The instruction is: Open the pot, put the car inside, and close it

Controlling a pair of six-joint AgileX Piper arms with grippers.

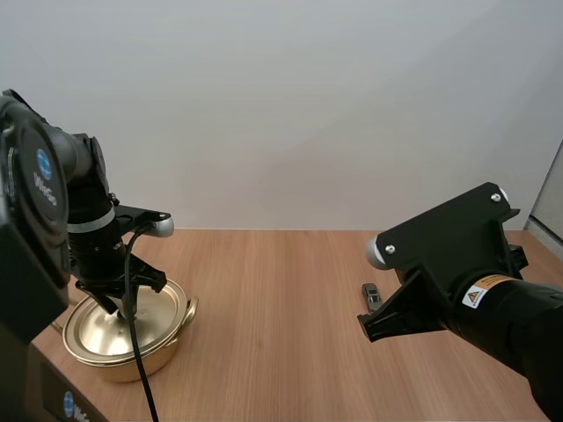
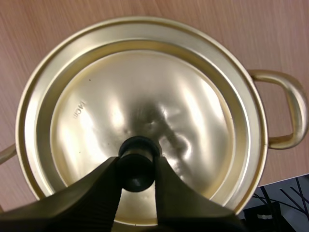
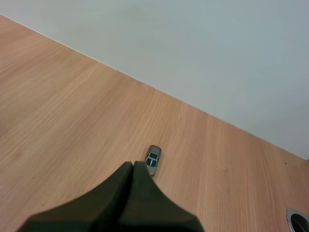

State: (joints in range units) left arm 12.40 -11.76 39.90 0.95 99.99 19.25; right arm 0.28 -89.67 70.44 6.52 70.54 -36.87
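Observation:
A gold pot [image 1: 167, 350] with its gold lid [image 1: 106, 327] on stands at the table's left. My left gripper [image 1: 124, 309] is down on the lid, its fingers pinching the black knob [image 2: 137, 163] from both sides. The lid [image 2: 96, 125] sits level inside the pot's rim [image 2: 244, 96]. A small grey toy car [image 1: 372, 294] lies on the wood at the right. My right gripper [image 3: 133, 166] hovers above the table with its fingers together as one dark wedge, the car [image 3: 152, 160] lying just past its tip.
The pot's side handle [image 2: 289, 111] sticks out toward the table's middle. Bare wood spreads between the pot and the car. A white wall [image 1: 308, 105] closes the table's far edge. A round metal-rimmed hole [image 3: 299, 221] sits in the tabletop to the right of the car.

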